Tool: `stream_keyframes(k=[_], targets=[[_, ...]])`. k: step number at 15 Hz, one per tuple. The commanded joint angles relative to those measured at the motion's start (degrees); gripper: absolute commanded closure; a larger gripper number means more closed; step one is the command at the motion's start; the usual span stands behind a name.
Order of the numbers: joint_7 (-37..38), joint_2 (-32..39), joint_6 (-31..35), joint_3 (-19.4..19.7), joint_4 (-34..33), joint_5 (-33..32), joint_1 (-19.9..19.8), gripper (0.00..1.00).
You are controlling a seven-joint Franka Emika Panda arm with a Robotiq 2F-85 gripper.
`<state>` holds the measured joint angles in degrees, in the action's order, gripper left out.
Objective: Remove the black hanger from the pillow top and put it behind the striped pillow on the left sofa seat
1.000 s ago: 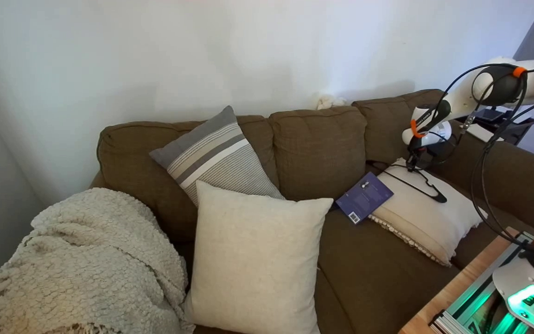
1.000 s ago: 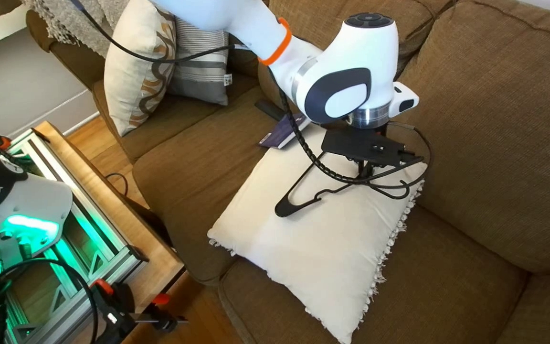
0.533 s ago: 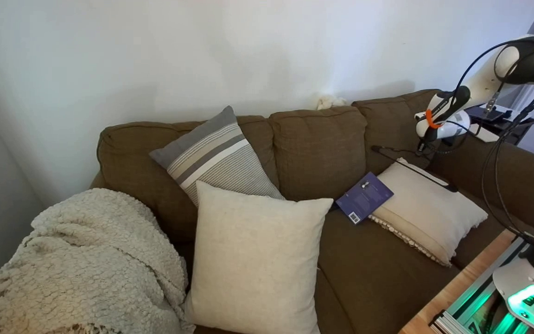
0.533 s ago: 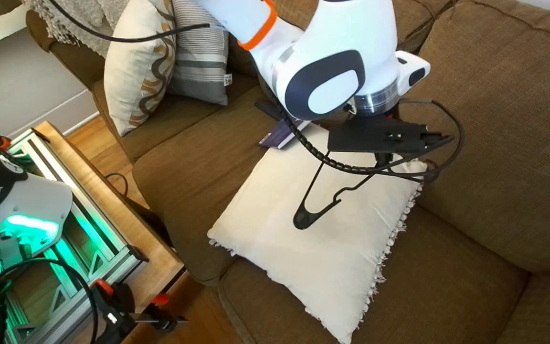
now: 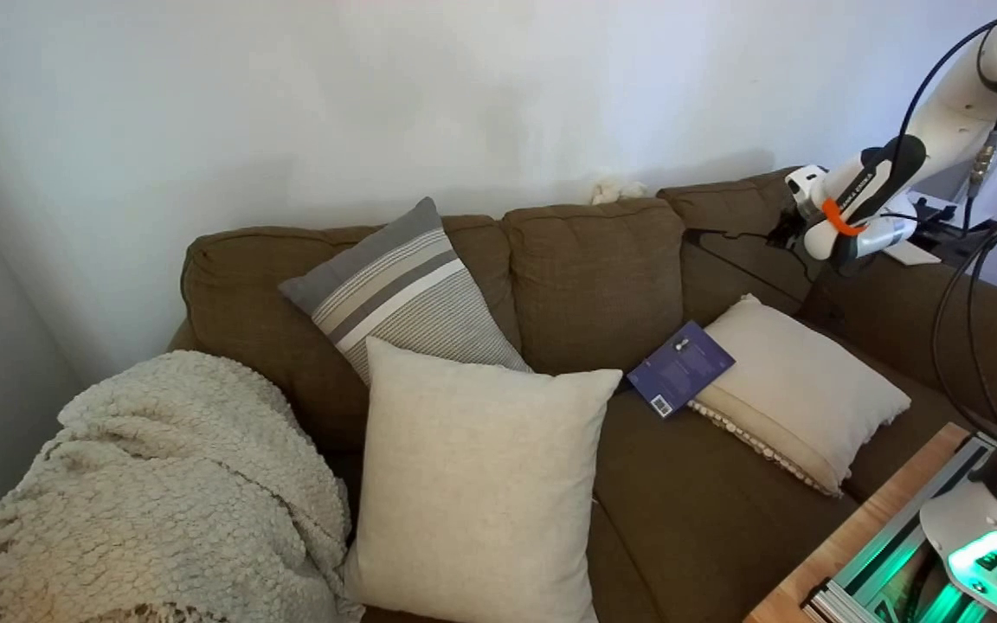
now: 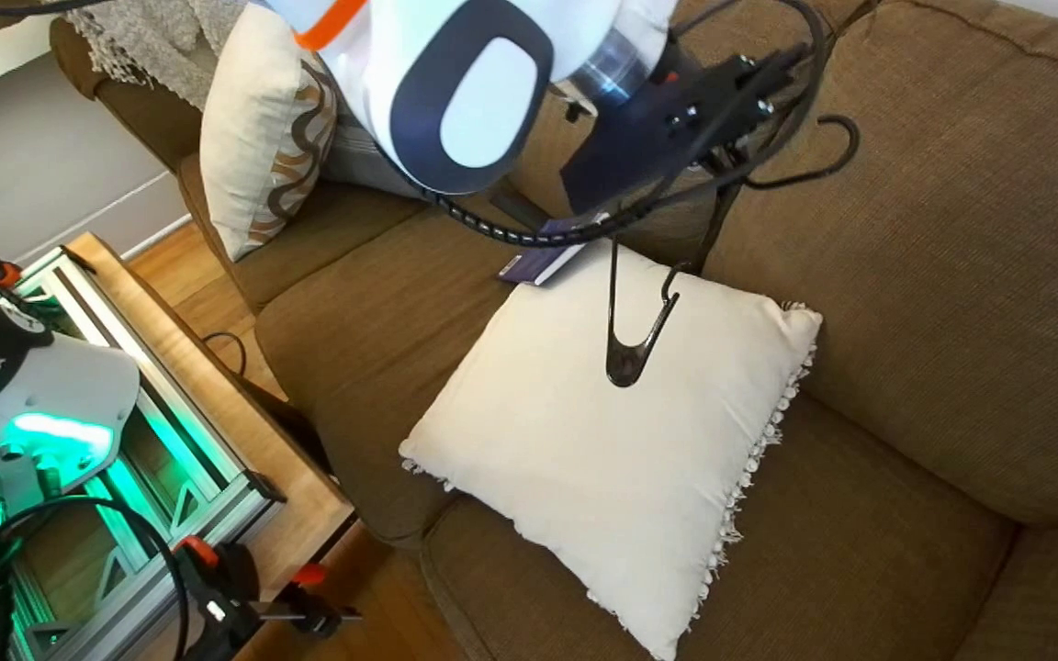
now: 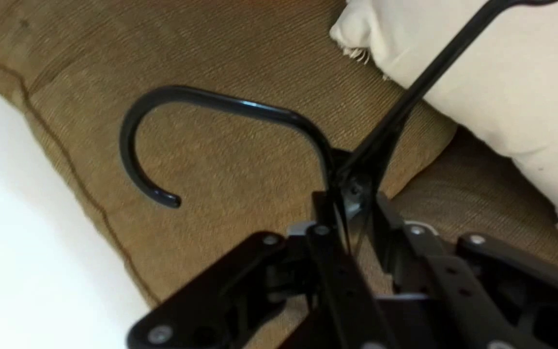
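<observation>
Hanger [image 6: 624, 365] slants lengthwise, pinched in the nearly closed claw [image 7: 353, 208], hook [image 7: 259, 110] pointing toward the sofa back [image 6: 951, 257].

The thin black hanger [image 7: 308, 128] is pinched, tilted, in the gripper [image 7: 351, 203]. The off-white pillow [image 6: 621, 459] lies lower, near it; the grey striped pillow [image 5: 421, 294] stands tilted on the brown seat [image 6: 345, 222], well away.
</observation>
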<state>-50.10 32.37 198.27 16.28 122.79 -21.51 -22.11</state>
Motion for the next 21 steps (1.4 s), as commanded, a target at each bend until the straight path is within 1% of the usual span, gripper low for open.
stream_keyframes(k=[1,3,4,6,7,8,9,10,14,15,16,17,18,19,20,21], targets=[[-7.86,-6.54,11.13,10.21,12.69,2.51,13.84,0.94],[-12.92,-9.29,14.64,13.13,18.33,4.31,20.53,0.94],[-14.89,-10.79,15.15,14.03,21.08,5.09,23.7,0.94],[-17.09,-13.65,13.31,14.91,26.29,8.31,30.16,0.94],[-15.25,-9.7,14.25,9.88,19.87,6.88,22.13,0.77],[-16.39,-10.87,14.27,9.95,22.26,8.52,24.62,0.77],[-16.99,-11.68,14.27,9.89,23.83,9.5,26.16,0.77],[-17.21,-12.23,14.28,9.87,24.7,9.82,26.82,0.77],[-17.94,-12.63,14.27,10.61,25.06,9.88,26.67,0.77],[-17.95,-12.63,14.27,10.66,25.06,9.88,26.67,0.94],[-19.79,-11.88,14.22,10.92,24.74,12.17,28.36,0.94],[-22.48,-11.32,13.98,10.97,24.48,15.07,30.33,0.94],[-23.88,-10.78,12.98,14.72,24.57,16.68,35.22,0.94],[-29.52,-9.91,10.86,17.38,24.37,22.99,39.87,0.94],[-32.12,-8.41,10.2,21.02,23.85,27.59,44.62,0.94],[-34.66,-6.07,9.56,23.09,22.7,32.15,48.44,0.94]])
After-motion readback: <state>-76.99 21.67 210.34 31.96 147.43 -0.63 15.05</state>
